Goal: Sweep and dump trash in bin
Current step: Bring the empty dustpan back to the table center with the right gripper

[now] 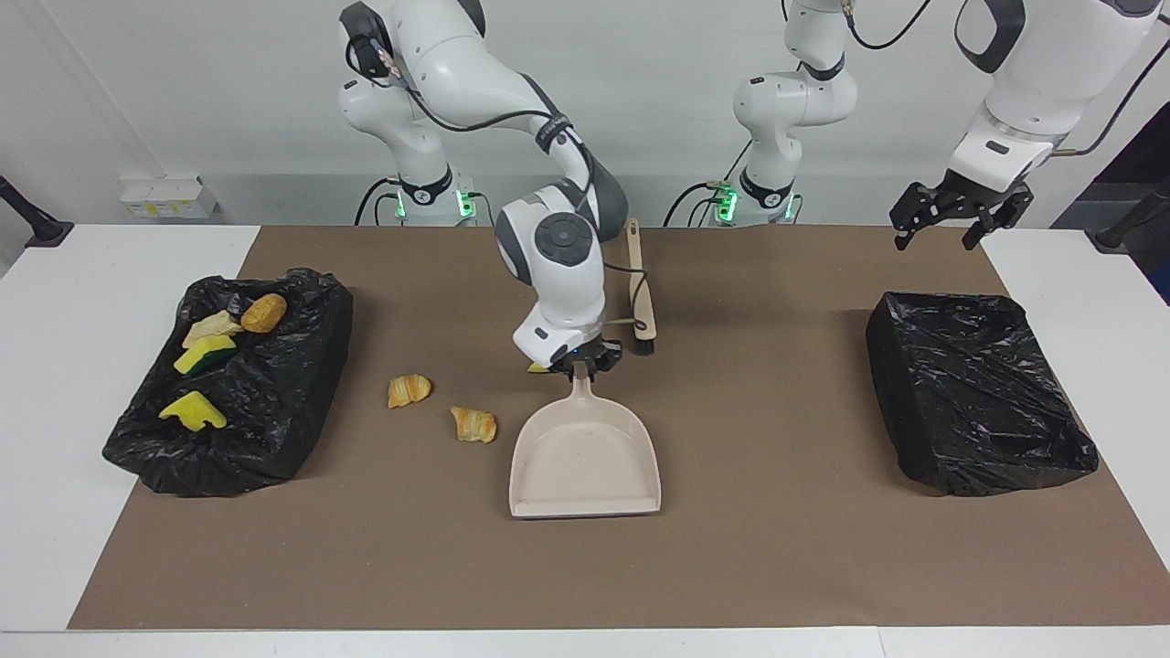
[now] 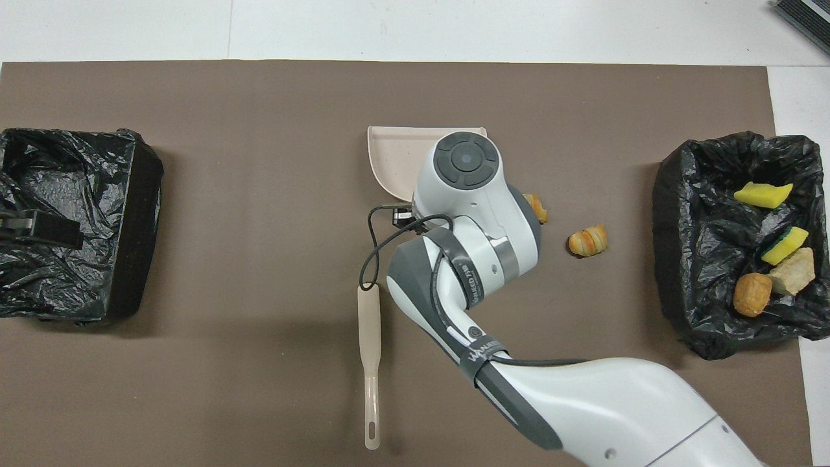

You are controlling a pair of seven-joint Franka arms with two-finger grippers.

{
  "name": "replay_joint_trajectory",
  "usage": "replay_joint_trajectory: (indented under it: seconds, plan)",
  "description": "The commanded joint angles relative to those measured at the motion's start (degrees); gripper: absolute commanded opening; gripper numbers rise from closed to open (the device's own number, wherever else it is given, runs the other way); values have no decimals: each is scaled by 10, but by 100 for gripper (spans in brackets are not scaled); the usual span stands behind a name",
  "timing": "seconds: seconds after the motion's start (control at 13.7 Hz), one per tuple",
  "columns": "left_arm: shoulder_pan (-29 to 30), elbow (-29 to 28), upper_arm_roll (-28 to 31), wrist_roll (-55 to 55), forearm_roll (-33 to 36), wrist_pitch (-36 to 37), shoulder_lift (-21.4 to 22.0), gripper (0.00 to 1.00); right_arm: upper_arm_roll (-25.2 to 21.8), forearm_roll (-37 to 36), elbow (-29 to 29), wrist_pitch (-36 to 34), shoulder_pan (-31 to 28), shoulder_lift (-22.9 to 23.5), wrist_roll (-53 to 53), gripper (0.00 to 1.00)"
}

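My right gripper [image 1: 581,369] is shut on the handle of the beige dustpan [image 1: 585,461], which lies flat at mid-table, its mouth pointing away from the robots. Two golden pastries [image 1: 409,390] [image 1: 473,424] sit on the mat between the dustpan and the trash-filled bin [image 1: 274,429]. A yellow sponge piece [image 1: 539,367] peeks out beside the right gripper. In the overhead view the right arm covers the handle and part of the dustpan [image 2: 397,152]. The beige brush [image 1: 640,292] lies loose near the robots. My left gripper [image 1: 946,224] hangs open in the air by the other bin [image 1: 978,393].
The bin at the right arm's end holds two yellow sponge pieces [image 2: 762,194] [image 2: 786,245], a pale chunk [image 2: 794,271] and a brown bun [image 2: 751,294]. The black-lined bin [image 2: 130,214] at the left arm's end shows no trash. A brown mat [image 1: 731,567] covers the table.
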State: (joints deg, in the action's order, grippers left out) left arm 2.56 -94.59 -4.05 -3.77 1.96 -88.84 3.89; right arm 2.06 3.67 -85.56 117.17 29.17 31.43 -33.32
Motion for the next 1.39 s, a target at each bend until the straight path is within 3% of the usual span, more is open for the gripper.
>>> replay_joint_trajectory:
  seconds: [0.0,0.15,0.37,0.44,0.51,0.8,1.02,1.32]
  plan:
    - [2,48,-3,-2,5,32,-31,100,-1,6,92,-9,19,66,-57,0]
    - [2,48,-4,-5,3,27,-28,100,-2,6,129,-9,29,96,-69,0]
    - [7,44,-1,-9,-28,10,-13,100,0,5,131,-1,32,102,-76,0]
    - [7,31,-1,-9,-28,-4,-3,100,0,3,129,-1,29,101,-67,63]
    - [8,19,-1,-9,-28,-12,3,100,1,-1,124,0,28,94,-64,100]
    - [7,17,-1,-8,-28,-14,5,100,1,10,108,-12,16,50,-60,100]
    - [3,17,-2,-2,-28,-20,1,100,3,11,45,-26,28,6,-63,100]
    - [-4,17,-6,18,-28,-99,-28,100,8,13,-56,-19,86,-58,-74,100]
